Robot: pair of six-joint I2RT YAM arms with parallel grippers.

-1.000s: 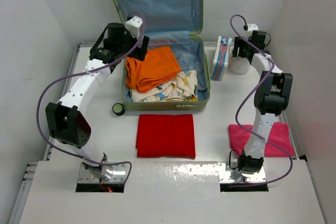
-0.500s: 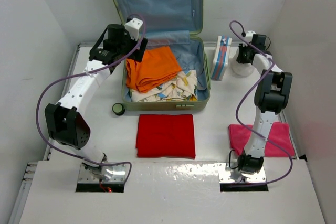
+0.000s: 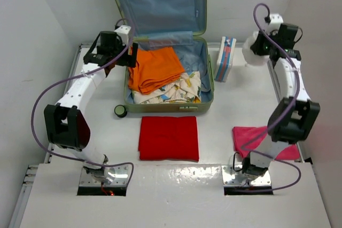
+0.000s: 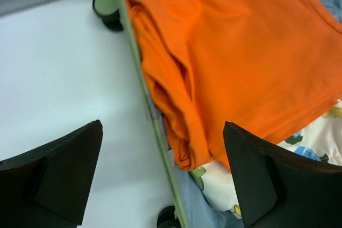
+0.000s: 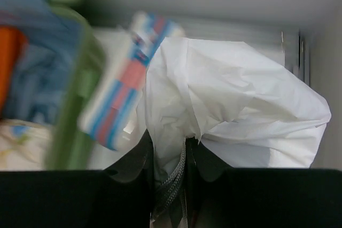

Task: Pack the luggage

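Already the right pincer [image 5: 170, 159] is nipped narrow on a gathered fold of the white bag [image 5: 240, 94], which hangs raised off the tabletop [image 3: 96, 126] just right of the striped pouch [image 3: 225, 60]. The left pincer [image 4: 160, 137] stands wide and holds nothing, straddling the left wall of the luggage [image 3: 168, 109] above the edge of the orange garment [image 4: 240, 52].

The luggage lies open at the back of the tabletop, its lid propped up against the rear wall. Packing looks partly done: the orange garment and a patterned cloth [image 3: 171, 92] lie inside. Still outside are the white bag, the striped pouch, a folded red cloth [image 3: 168, 137] in front of the case, a pink cloth [image 3: 240, 132] by the right arm's base and a small round item [image 3: 121, 111] at the near left corner.

Compared with a second ago, the right pincer has narrowed onto the bag and carried it upward as its elbow folded, while the left pincer has drawn back from over the orange garment towards the rim.
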